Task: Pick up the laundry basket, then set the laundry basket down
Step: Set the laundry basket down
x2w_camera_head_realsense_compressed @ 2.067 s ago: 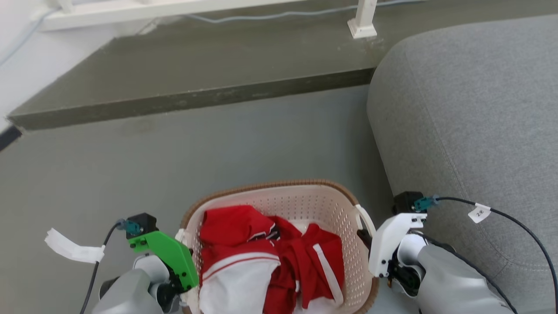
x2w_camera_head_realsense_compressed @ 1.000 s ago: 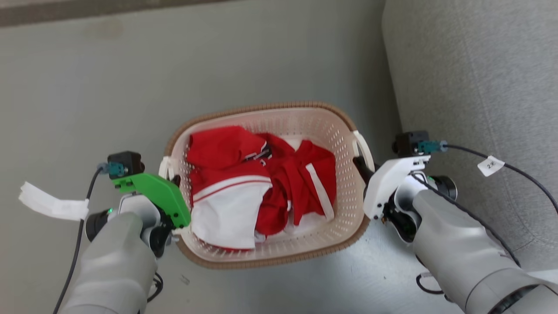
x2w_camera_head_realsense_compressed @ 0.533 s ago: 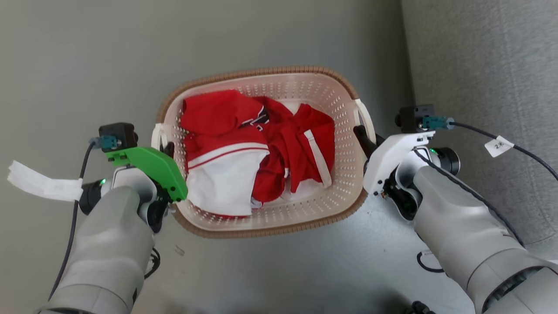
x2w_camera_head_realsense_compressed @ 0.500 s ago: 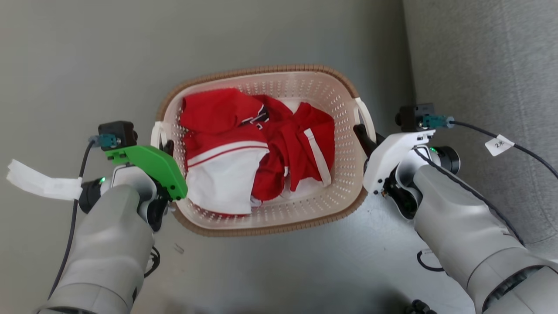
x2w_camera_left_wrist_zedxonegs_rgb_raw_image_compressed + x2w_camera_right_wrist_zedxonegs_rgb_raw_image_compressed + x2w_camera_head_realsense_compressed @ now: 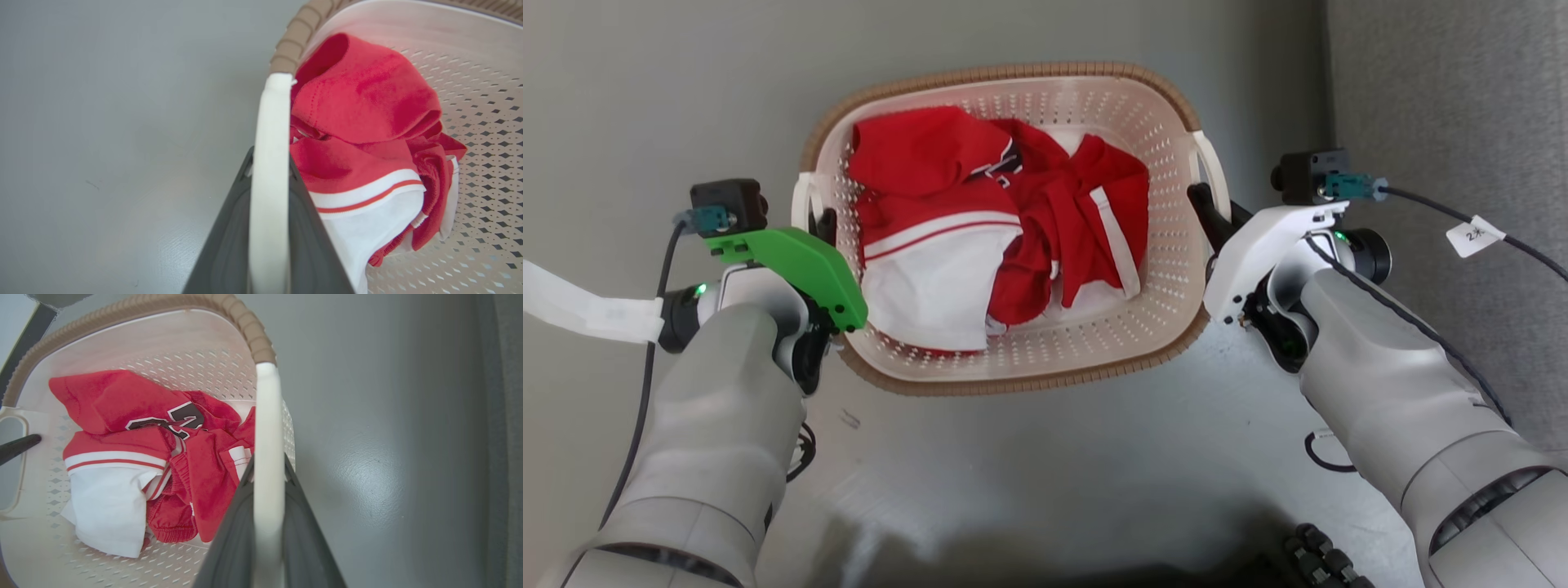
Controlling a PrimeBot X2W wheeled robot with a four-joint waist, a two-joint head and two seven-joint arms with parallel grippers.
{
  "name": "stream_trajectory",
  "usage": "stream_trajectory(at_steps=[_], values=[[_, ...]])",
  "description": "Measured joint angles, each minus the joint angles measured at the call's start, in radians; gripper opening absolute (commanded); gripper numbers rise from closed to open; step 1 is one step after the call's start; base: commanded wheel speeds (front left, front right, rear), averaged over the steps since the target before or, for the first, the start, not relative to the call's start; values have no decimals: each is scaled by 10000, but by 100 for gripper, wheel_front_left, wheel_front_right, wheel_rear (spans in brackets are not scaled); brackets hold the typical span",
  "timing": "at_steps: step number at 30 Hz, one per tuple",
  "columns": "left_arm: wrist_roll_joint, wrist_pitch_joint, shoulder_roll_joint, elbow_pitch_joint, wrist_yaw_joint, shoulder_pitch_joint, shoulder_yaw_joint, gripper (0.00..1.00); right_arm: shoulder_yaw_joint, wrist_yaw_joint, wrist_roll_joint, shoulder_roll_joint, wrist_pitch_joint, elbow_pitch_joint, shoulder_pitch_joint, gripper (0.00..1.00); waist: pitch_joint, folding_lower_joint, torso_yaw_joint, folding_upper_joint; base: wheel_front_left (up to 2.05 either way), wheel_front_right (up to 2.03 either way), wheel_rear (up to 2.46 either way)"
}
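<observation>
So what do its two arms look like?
Smooth pale grey arms. The left gripper wears a bright green cover, the right gripper a white cover. Each has dark fingers, a black camera box and a black cable with a white tag.

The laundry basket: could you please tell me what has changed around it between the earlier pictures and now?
The head camera tilted down, so the laundry basket now shows whole, larger and higher in that view; it was also carried down, though any travel across cannot be told. Nothing was taken or released: the left tool and right tool stay shut on its handles, clothes lying as before.
</observation>
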Motion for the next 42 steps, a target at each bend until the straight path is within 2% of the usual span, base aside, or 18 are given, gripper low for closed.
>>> stream_trajectory(at_steps=[27,42], values=[[105,-742,50,117,153,-872,-10,0,36,0,-79,-48,-397,-8,-902,0,1698,0,29,0,0,0,0],[140,-830,25,213,132,-1019,-61,0,-128,2,19,-21,-451,69,-1024,0,2067,-1,-11,0,0,0,0]])
